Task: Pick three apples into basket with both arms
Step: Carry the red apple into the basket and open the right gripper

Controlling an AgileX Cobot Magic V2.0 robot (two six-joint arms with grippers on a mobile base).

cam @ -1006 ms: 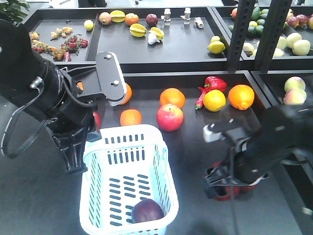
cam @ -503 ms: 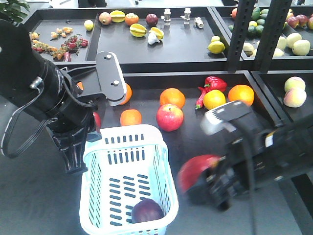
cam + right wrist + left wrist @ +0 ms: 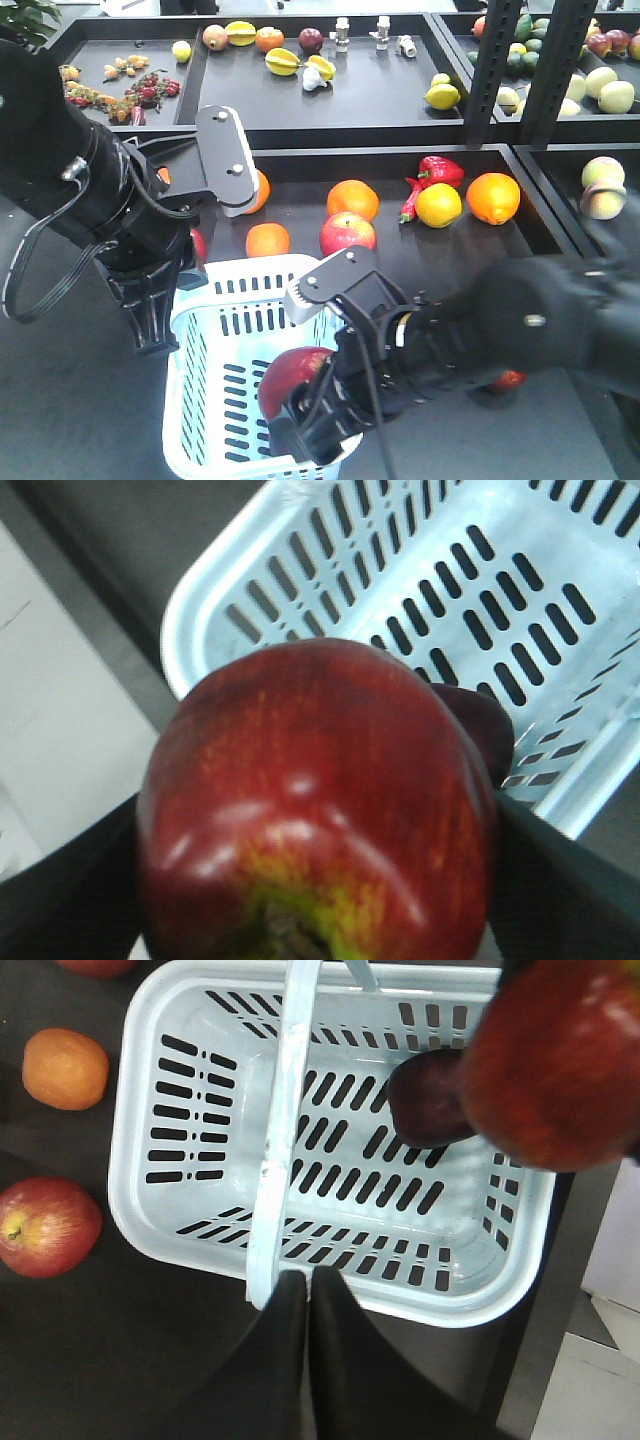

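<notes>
**Holding a dark red apple (image 3: 290, 375) over the basket (image 3: 190, 330)**

Grips that dark red apple, flecked yellow near the stem end, in the right end effector (image 3: 305, 400), fingers clenched on both flanks. Hangs it above the near end of the basket, over the slotted floor and close to the rim. Reaches in from the right with the bulky black right arm (image 3: 500, 330), low across the basket's right wall.

Shows a purple apple (image 3: 430, 1100) already inside, lying on the slotted bottom just under and behind the held one.

Keeps the left end effector (image 3: 305, 1305) pinched together with nothing between the fingers, tips at the basket's rim beside the foot of the pale handle (image 3: 285, 1110); cannot tell whether touching. Places the left arm (image 3: 90, 190) at the basket's far left corner, with a red fruit (image 3: 198, 243) half hidden behind it.

Leaves an orange (image 3: 267, 240) and a pinkish-red apple (image 3: 347, 232) on the dark tabletop (image 3: 420, 260) just beyond the basket's far end, side by side.
</notes>
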